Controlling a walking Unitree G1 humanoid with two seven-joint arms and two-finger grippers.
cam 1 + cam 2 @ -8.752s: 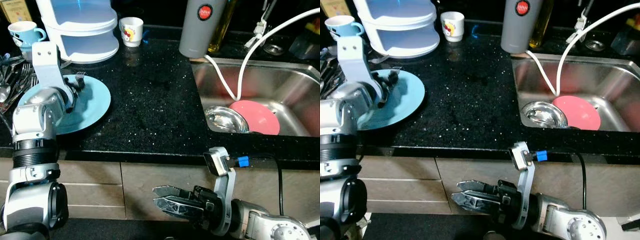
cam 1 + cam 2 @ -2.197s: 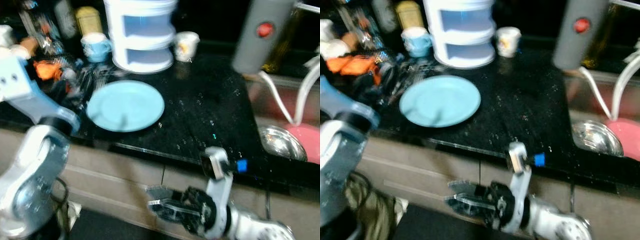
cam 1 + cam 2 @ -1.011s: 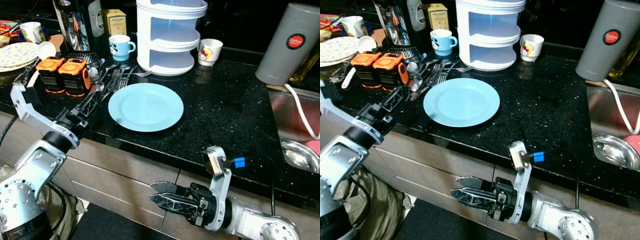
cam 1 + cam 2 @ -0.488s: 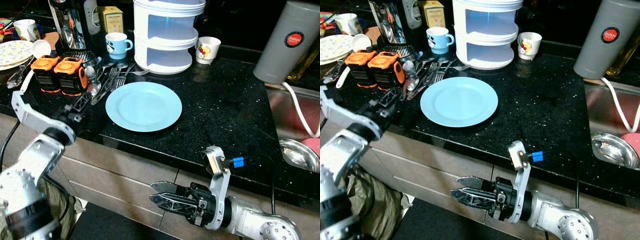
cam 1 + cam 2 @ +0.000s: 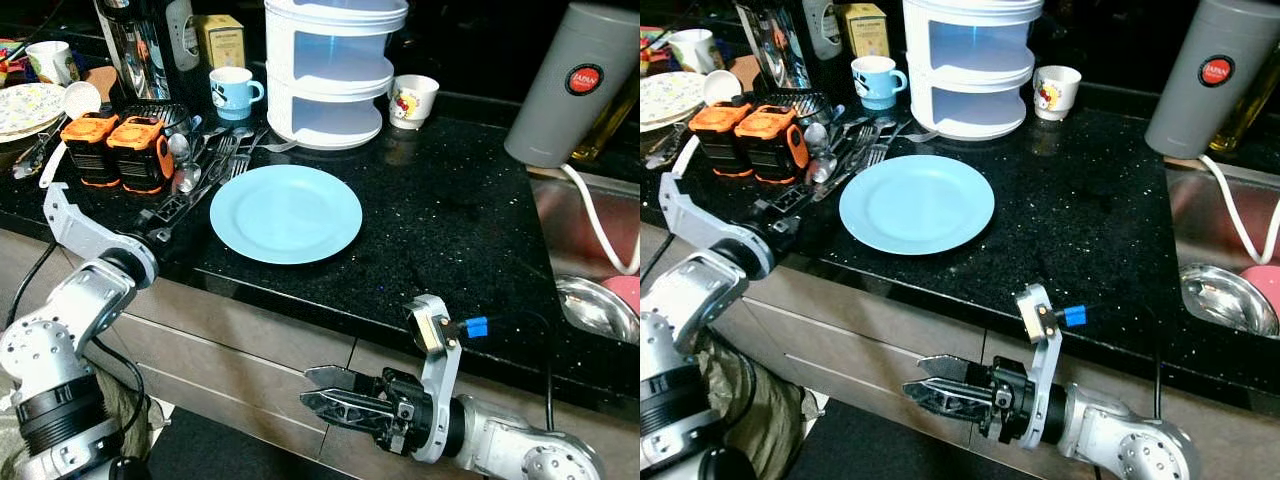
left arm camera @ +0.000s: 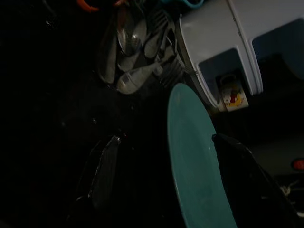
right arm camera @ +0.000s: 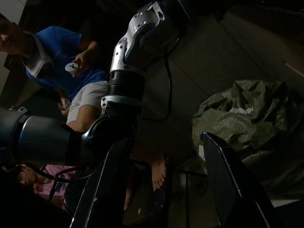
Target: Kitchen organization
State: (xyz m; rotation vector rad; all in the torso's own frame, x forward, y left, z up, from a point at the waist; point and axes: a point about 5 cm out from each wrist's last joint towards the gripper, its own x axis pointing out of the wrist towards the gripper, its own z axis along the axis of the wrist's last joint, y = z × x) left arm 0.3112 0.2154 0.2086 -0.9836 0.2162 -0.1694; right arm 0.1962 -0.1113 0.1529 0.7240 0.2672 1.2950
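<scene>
In the left eye view a light blue plate (image 5: 286,213) lies flat on the black speckled bench (image 5: 450,230), near its front edge. Just beside the plate's left rim is a loose heap of forks and spoons (image 5: 205,160), and beyond that stand two orange battery packs (image 5: 118,150). Behind the plate a white tiered container (image 5: 325,65) stands with a blue mug (image 5: 231,92) to its left and a small white cup with a cartoon print (image 5: 411,100) to its right. A tall grey flask (image 5: 565,85) stands at the far right, next to a steel sink (image 5: 590,250) with a white hose (image 5: 605,235) trailing into it. The left gripper (image 5: 168,210) reaches low over the bench front beside the cutlery, jaws parted and holding nothing. The right gripper (image 5: 340,395) hangs below the bench edge before the drawer fronts (image 5: 230,350), jaws slightly apart and empty. The right eye view gives the same layout, with a steel bowl (image 5: 1228,298) lying in the sink. The left wrist view is dark: the two black fingers (image 6: 102,171) stand wide apart, the plate's edge between them and the cutlery beyond. The right wrist view looks between spread fingers (image 7: 107,185) at a person in a blue top (image 7: 61,50) and a crumpled dark green bag (image 7: 249,128) on the floor.
</scene>
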